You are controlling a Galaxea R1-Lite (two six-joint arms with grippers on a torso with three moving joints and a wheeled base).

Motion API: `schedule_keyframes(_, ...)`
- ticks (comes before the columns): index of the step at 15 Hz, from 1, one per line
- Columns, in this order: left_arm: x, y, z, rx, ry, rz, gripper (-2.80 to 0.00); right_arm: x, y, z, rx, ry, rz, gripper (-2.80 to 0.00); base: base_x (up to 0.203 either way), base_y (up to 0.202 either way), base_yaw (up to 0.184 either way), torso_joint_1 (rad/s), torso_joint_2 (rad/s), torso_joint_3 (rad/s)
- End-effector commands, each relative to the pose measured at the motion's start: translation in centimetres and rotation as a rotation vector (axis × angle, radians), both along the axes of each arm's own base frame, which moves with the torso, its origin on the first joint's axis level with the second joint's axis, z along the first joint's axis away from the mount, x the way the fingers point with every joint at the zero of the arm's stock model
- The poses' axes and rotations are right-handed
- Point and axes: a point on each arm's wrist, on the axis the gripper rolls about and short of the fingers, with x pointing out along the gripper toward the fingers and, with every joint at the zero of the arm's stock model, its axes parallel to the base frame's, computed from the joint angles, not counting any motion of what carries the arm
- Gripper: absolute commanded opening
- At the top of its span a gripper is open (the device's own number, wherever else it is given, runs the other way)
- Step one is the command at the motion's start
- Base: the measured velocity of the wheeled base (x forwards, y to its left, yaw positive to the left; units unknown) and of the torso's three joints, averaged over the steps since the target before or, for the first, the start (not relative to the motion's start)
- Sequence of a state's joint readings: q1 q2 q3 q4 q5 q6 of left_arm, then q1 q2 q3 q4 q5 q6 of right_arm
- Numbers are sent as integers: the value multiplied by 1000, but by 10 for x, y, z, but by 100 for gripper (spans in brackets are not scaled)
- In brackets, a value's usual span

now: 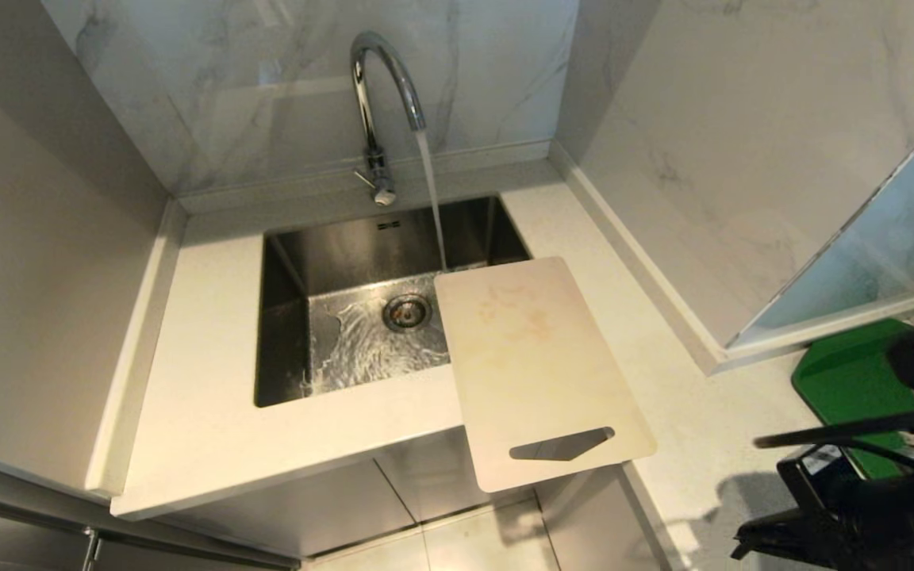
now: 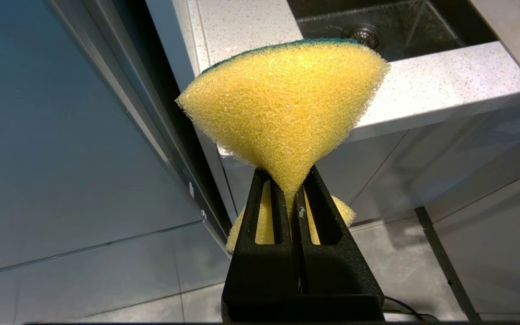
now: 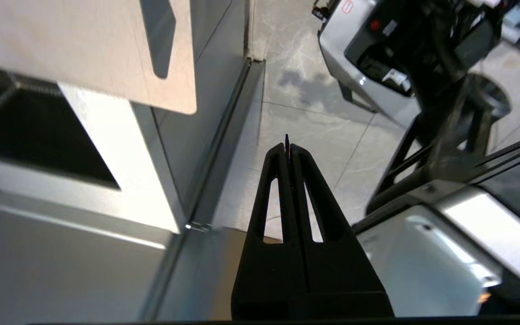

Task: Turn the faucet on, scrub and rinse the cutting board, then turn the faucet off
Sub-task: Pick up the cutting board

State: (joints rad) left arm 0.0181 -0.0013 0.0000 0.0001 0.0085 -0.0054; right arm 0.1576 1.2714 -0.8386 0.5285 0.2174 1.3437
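1. Left hand (image 2: 292, 192): out of the head view. Its own wrist view shows it clamped on a yellow sponge (image 2: 282, 113) with a green back, held above table (image 2: 445, 85) height, in front of the cabinet doors.
2. Table, head view (image 1: 203, 373): pale speckled top set into a corner of marble-look walls.
3. Sink (image 1: 290, 317): steel basin sunk in the table, drain (image 1: 407, 312) near its middle, water spreading over the floor of the basin.
4. Faucet (image 1: 374, 103): upright behind the sink, lever at its base, running; the stream (image 1: 433, 206) falls into the basin just beyond the far edge of the board.
5. Board (image 1: 540, 369): lies flat across the sink's right rim and the table, faint yellowish stains on top, its slot end overhanging the table's front edge.
6. Green mat (image 1: 846, 381): flat on the table at far right, well apart from the board.
7. Right hand (image 3: 287, 149): fingers pressed together, holding nothing, hanging over the floor tiles beside the cabinet, apart from the board (image 3: 84, 49).
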Motion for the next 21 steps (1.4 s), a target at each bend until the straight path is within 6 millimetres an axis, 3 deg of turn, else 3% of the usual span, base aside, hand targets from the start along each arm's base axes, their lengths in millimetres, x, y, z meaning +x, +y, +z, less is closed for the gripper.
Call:
schedule_keyframes(1, 0, 0, -1, -1, -1, 1, -280, 23, 10, -17, 6, 114, -20, -280, 0, 0, 0, 0, 0, 0)
schedule_keyframes(4, 0, 0, -1, -1, -2, 1, -280, 36, 15, -24, 23, 148, -41, -280, 0, 0, 0, 0, 0, 0)
schedule_keyframes(5, 0, 0, -1, -1, 0, 1, -280, 40, 21, -25, 35, 153, -41, -129, 0, 0, 0, 0, 0, 0)
schedule_keyframes(6, 0, 0, -1, -1, 0, 1, -280, 45, 28, -29, 41, 170, -38, 0, 0, 0, 0, 0, 0, 0)
schedule_keyframes(9, 0, 0, -1, -1, -2, 1, -280, 64, 48, -42, 66, 206, -55, 0, 0, 0, 0, 0, 0, 0)
schedule_keyframes(13, 0, 0, 0, -1, -2, 1, -280, 80, 65, -58, -64, 179, -92, 0, 0, 0, 0, 0, 0, 0)
schedule_keyframes(21, 0, 0, -1, -1, 0, 1, -280, 98, 74, -80, -72, 180, -84, 0, 0, 0, 0, 0, 0, 0)
